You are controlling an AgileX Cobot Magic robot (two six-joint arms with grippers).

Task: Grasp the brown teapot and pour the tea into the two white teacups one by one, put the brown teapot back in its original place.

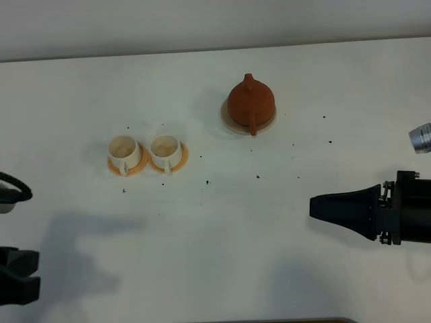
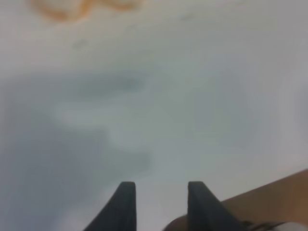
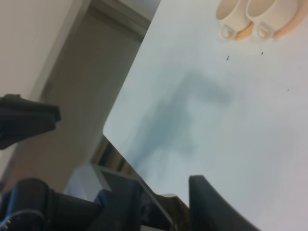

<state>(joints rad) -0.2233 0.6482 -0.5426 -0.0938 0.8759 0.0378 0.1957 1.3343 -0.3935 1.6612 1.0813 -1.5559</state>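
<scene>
Left gripper (image 2: 161, 185) high over near-left table corner, fingers apart, nothing between. Two white teacups (image 1: 165, 149) just beside each other left of centre, each on an orange saucer (image 1: 116, 166), handles toward near edge. White table (image 1: 222, 256) matte, shadowed in front, dark specks (image 1: 207, 182) scattered mid-surface. Brown teapot (image 1: 250, 101) upright on cream coaster (image 1: 232, 123), farther back, right of centre, well apart from cups. Right gripper (image 1: 313, 206) at right edge, pointing left, fingers apart, empty. Grey wall (image 1: 202, 23) behind.
</scene>
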